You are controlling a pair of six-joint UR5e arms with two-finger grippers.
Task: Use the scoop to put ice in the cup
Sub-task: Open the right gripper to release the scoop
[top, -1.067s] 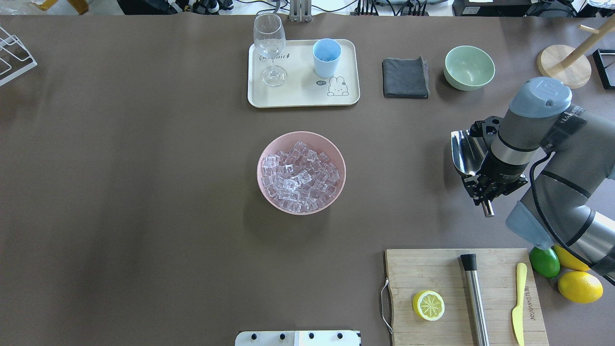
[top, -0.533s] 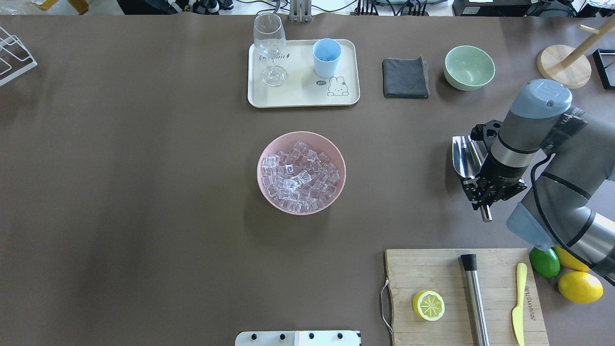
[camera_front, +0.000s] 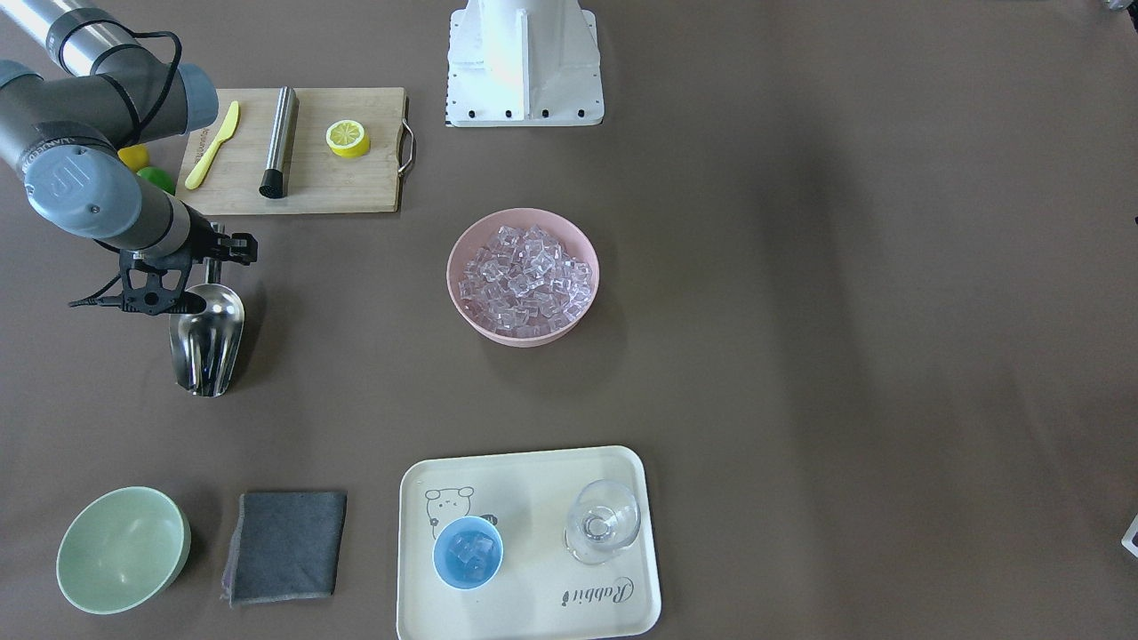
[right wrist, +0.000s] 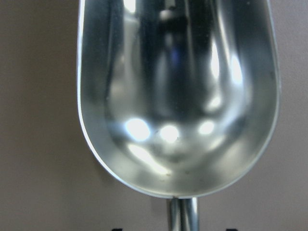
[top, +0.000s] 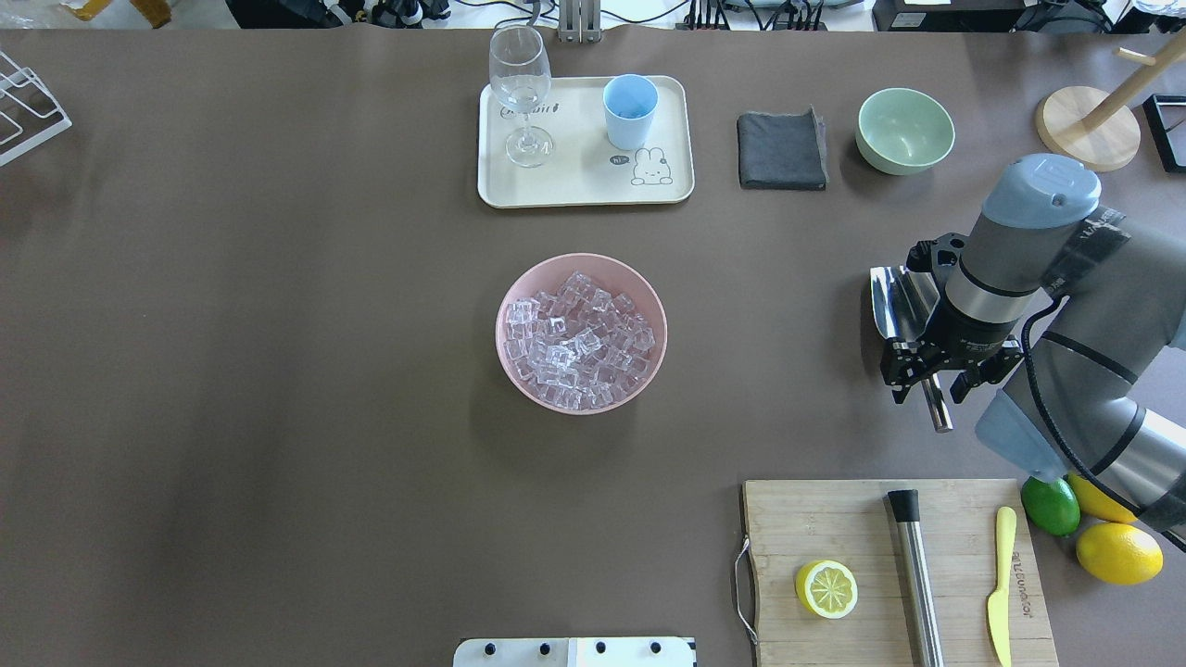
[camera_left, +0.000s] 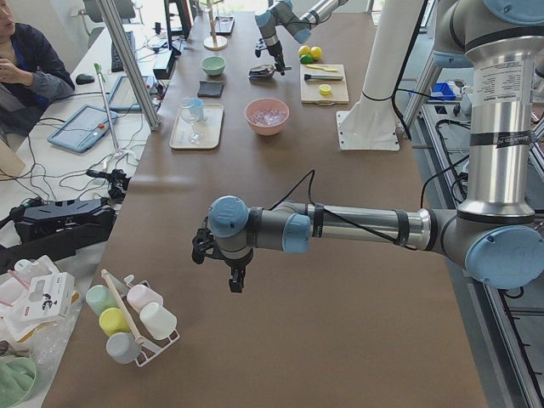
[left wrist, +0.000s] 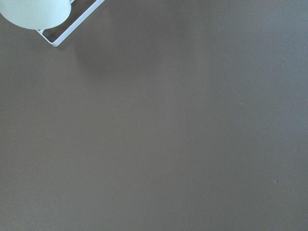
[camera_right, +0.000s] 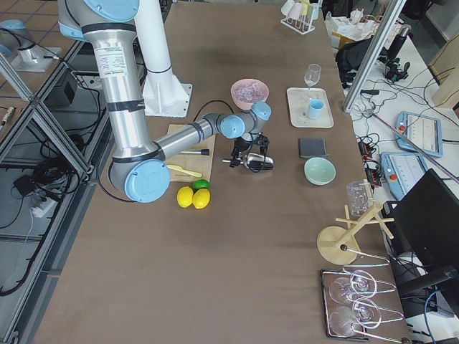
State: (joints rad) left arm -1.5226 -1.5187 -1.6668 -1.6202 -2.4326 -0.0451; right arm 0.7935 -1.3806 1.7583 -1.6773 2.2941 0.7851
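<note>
The steel scoop [top: 894, 301] lies on the table at the right, trough toward the far side; it fills the right wrist view [right wrist: 178, 96]. My right gripper [top: 934, 378] is open, with its jaws spread on either side of the scoop's handle [top: 938, 412]. The ice [top: 579, 338] is heaped in a pink bowl [top: 582, 258] at the table's middle. The light-blue cup [top: 630, 111] stands on a cream tray [top: 574, 190] at the far side and holds a few cubes [camera_front: 468, 551]. My left gripper [camera_left: 229, 268] hangs over bare table far to the left; I cannot tell its state.
A wine glass [top: 521, 88] shares the tray. A grey cloth [top: 783, 148] and a pale green bowl [top: 904, 130] lie right of it. A cutting board [top: 862, 537] with a lemon half, steel rod and yellow knife is near right. A cup rack [camera_left: 127, 319] stands by the left gripper.
My right gripper, shut on the scoop's handle before, has opened. The scoop has shifted slightly and now rests on the table.
</note>
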